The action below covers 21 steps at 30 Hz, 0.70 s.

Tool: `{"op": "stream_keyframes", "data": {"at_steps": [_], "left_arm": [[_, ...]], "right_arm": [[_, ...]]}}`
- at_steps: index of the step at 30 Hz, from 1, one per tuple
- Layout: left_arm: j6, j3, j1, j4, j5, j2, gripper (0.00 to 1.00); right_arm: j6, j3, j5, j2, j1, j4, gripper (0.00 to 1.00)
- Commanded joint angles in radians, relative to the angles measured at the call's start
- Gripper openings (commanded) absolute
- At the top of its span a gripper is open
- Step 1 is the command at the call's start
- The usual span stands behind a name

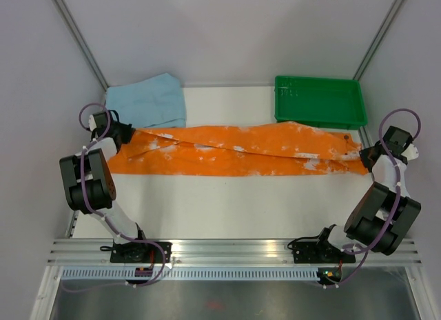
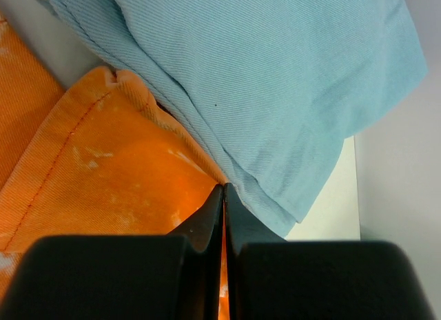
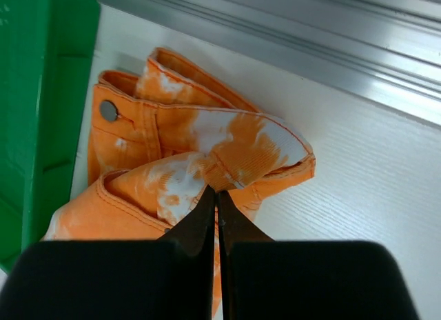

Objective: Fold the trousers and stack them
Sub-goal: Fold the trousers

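Orange bleach-spotted trousers point(image 1: 241, 151) lie stretched lengthwise across the table, folded along their length. My left gripper point(image 1: 127, 135) is shut on the hem end at the left; in the left wrist view point(image 2: 224, 189) orange cloth point(image 2: 103, 168) shows between the closed fingers. My right gripper point(image 1: 366, 156) is shut on the waistband end at the right; the right wrist view point(image 3: 215, 192) shows the waistband point(image 3: 200, 154) with its metal button to the upper left of the fingertips. Folded light-blue trousers point(image 1: 147, 101) lie at the back left, touching the orange hem point(image 2: 262, 78).
A green tray point(image 1: 318, 101) stands at the back right, right behind the waistband end point(image 3: 41, 120). An aluminium rail point(image 3: 289, 30) runs along the table's right edge. Grey walls close in both sides.
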Motion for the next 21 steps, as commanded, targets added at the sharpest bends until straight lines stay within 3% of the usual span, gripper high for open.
{"op": "stream_keyframes", "data": {"at_steps": [1,6,12,16,21], "left_arm": [[0.046,0.012,0.012,0.002,0.003,-0.047,0.02],[0.061,0.049,0.012,-0.033,0.006,-0.056,0.02],[0.132,0.2,0.012,-0.073,0.002,-0.044,0.02],[0.329,0.37,0.014,-0.152,0.075,0.031,0.02],[0.454,0.435,0.014,-0.165,0.085,0.067,0.02]], "right_arm": [[-0.065,0.056,0.045,-0.022,-0.004,0.073,0.0],[-0.079,0.096,-0.045,-0.008,-0.004,0.13,0.0],[-0.117,0.315,-0.139,0.122,-0.004,0.104,0.0],[-0.116,0.415,-0.192,0.234,-0.004,0.099,0.0],[-0.122,0.507,-0.248,0.328,-0.004,0.14,0.0]]}}
